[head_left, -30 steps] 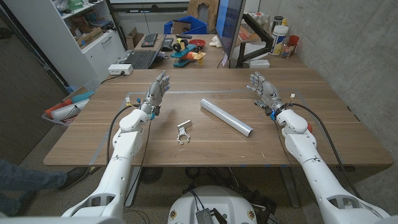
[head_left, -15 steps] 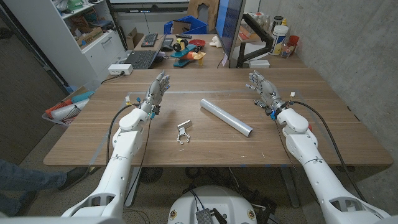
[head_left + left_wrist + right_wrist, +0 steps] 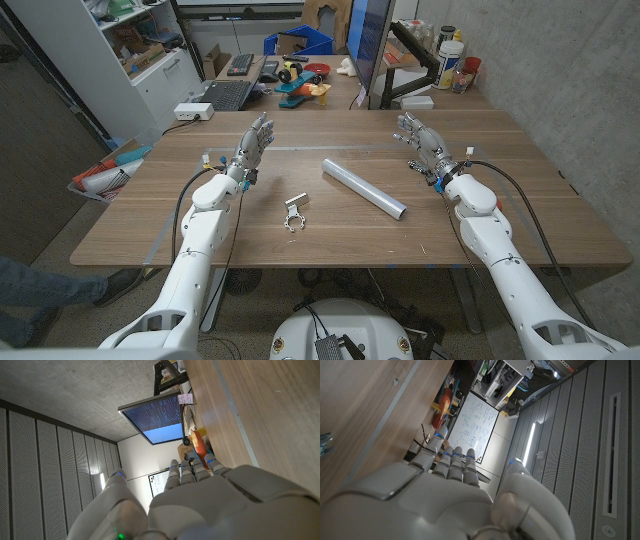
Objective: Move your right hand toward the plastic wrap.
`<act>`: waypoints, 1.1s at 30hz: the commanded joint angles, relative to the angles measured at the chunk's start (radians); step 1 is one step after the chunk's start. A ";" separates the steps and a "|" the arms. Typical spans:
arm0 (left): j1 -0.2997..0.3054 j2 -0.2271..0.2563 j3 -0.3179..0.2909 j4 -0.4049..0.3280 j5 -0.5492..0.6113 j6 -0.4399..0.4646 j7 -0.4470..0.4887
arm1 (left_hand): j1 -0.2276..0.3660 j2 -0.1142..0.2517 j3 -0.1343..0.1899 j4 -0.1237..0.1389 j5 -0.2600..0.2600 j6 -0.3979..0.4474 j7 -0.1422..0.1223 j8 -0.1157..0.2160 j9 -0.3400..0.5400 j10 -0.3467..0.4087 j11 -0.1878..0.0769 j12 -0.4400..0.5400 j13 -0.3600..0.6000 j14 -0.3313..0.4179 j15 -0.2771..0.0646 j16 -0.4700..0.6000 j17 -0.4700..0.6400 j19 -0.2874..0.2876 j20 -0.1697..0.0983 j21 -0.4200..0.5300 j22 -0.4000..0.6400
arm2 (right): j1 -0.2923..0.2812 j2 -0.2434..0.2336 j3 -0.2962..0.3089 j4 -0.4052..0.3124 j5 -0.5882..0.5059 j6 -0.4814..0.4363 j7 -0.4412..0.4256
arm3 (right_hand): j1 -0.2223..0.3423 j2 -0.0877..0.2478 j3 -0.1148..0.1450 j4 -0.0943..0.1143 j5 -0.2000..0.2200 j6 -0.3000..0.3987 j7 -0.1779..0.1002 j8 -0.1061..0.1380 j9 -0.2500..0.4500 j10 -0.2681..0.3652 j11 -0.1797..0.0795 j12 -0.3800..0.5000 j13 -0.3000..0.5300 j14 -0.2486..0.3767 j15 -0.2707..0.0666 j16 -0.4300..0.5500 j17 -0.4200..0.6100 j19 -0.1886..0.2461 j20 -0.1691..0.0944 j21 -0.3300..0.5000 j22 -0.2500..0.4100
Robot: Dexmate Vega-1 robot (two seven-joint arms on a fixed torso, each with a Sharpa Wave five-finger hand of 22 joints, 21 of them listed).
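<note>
Your right hand (image 3: 421,142) is near the table's (image 3: 520,215) far right side, fingers spread, holding nothing, well apart from the plastic wrap roll (image 3: 363,187) lying mid-table. Reach looks barely begun; almost all of it is left. Left hand (image 3: 252,143) empty too, fingers spread.

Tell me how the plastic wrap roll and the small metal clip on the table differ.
The plastic wrap roll is a long, smooth, silvery tube lying diagonally mid-table; the metal clip is far smaller, short and irregular in shape. The roll lies nearer the right robot hand, the clip nearer the left robot hand. Both rest untouched on the wooden table, and both look metallic grey.
</note>
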 commanded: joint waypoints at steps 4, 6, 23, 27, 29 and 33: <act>0.005 0.004 0.001 -0.014 0.003 0.003 0.002 | 0.000 0.007 0.000 -0.007 0.002 0.012 0.000 0.003 0.002 0.006 0.003 -0.007 0.003 -0.002 0.001 0.002 0.001 0.005 0.005 -0.004 0.004 | -0.012 -0.016 -0.013 -0.032 -0.045 0.028 -0.010 | -0.006 0.003 0.004 -0.008 0.008 0.005 -0.007 -0.003 0.002 0.009 -0.001 -0.005 -0.001 0.010 -0.001 0.006 -0.002 0.011 0.001 -0.006 0.006; 0.005 0.004 0.003 -0.014 0.003 0.003 0.001 | 0.000 0.008 0.000 -0.007 0.002 0.011 -0.001 0.003 0.002 0.007 0.002 -0.007 0.003 -0.001 0.001 0.002 0.001 0.006 0.005 -0.004 0.004 | -0.014 -0.016 -0.013 -0.036 -0.045 0.029 -0.009 | -0.006 0.003 0.004 -0.008 0.008 0.006 -0.008 -0.003 0.002 0.009 -0.001 -0.005 -0.001 0.010 -0.001 0.006 -0.003 0.012 0.001 -0.007 0.006; 0.005 0.005 0.010 -0.021 0.007 0.009 -0.001 | -0.001 0.010 -0.002 -0.009 0.001 0.013 0.000 0.003 0.002 0.007 0.003 -0.009 0.003 -0.001 0.002 0.002 0.001 0.010 0.000 -0.012 0.004 | -0.025 -0.026 -0.014 -0.066 -0.049 0.043 0.004 | -0.008 0.002 0.003 -0.010 0.009 0.008 -0.011 -0.006 0.002 0.012 -0.008 -0.011 -0.002 0.010 -0.001 0.005 -0.007 0.013 0.003 -0.015 0.006; 0.004 0.005 0.011 -0.020 0.006 0.009 -0.003 | -0.001 0.010 -0.002 -0.009 0.001 0.014 0.000 0.003 0.002 0.007 0.004 -0.009 0.003 -0.001 0.002 0.002 0.001 0.011 0.000 -0.014 0.005 | -0.030 -0.025 -0.013 -0.081 -0.051 0.038 0.001 | -0.009 0.002 0.002 -0.010 0.009 0.010 -0.014 -0.007 0.002 0.014 -0.012 -0.012 -0.002 0.010 -0.002 0.005 -0.008 0.014 0.004 -0.018 0.006; 0.003 0.005 0.012 -0.019 0.006 0.006 -0.004 | -0.001 0.010 -0.002 -0.009 0.001 0.014 -0.001 0.003 0.002 0.006 0.003 -0.010 0.003 -0.001 0.002 0.002 0.001 0.012 0.000 -0.015 0.005 | -0.030 -0.028 -0.014 -0.083 -0.053 0.045 0.005 | -0.009 0.002 0.002 -0.010 0.009 0.010 -0.014 -0.007 0.002 0.015 -0.013 -0.012 -0.002 0.012 -0.003 0.006 -0.009 0.014 0.004 -0.018 0.006; 0.002 0.005 0.012 -0.019 0.005 0.005 -0.006 | -0.001 0.011 -0.003 -0.010 0.001 0.015 0.002 0.003 0.002 0.007 0.005 -0.010 0.003 -0.001 0.003 0.002 0.001 0.014 -0.013 -0.017 0.005 | -0.032 -0.029 -0.016 -0.092 -0.058 0.044 0.004 | -0.009 0.003 0.003 -0.011 0.009 0.010 -0.014 -0.008 0.002 0.015 -0.014 -0.014 -0.002 0.012 -0.003 0.006 -0.010 0.014 0.004 -0.020 0.006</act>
